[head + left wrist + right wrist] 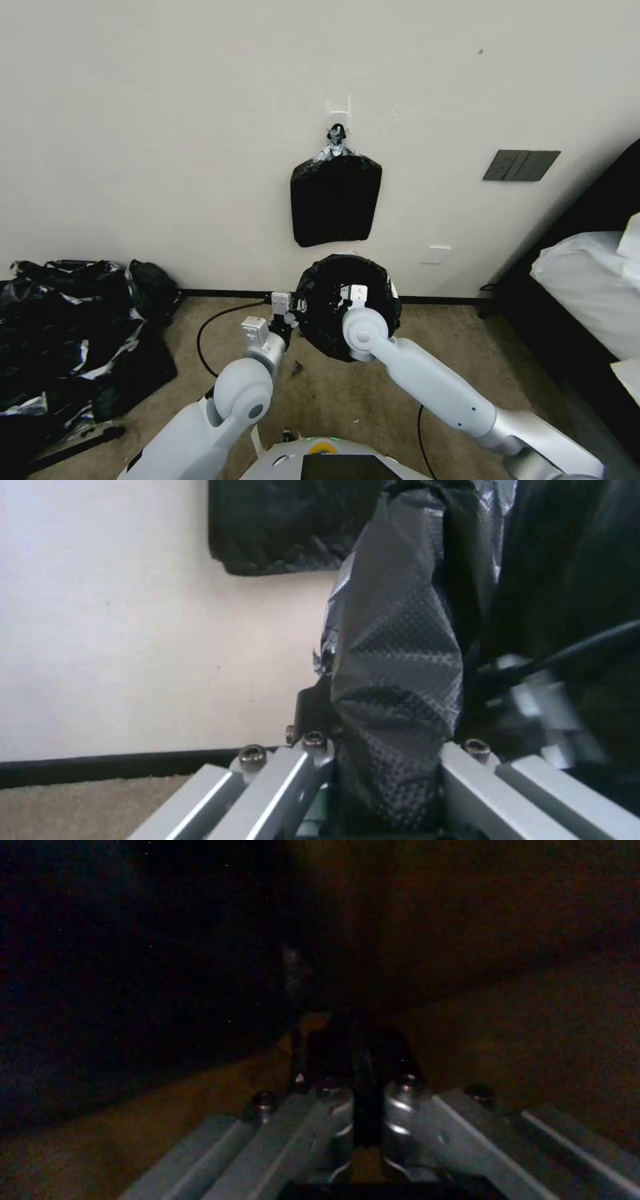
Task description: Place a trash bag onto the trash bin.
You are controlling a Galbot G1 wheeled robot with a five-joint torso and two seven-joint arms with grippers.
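The trash bag (349,303) was draped over the trash bin (393,288) by the wall. Its edge was pinched by the left gripper (373,760), apparently for stretching; the right gripper (353,1065) was inside, its jaws shut.

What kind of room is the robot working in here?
Probably a bedroom or hotel room: a bed with white bedding stands to the right, the floor is beige carpet, and a dark switch panel sits on the plain wall.
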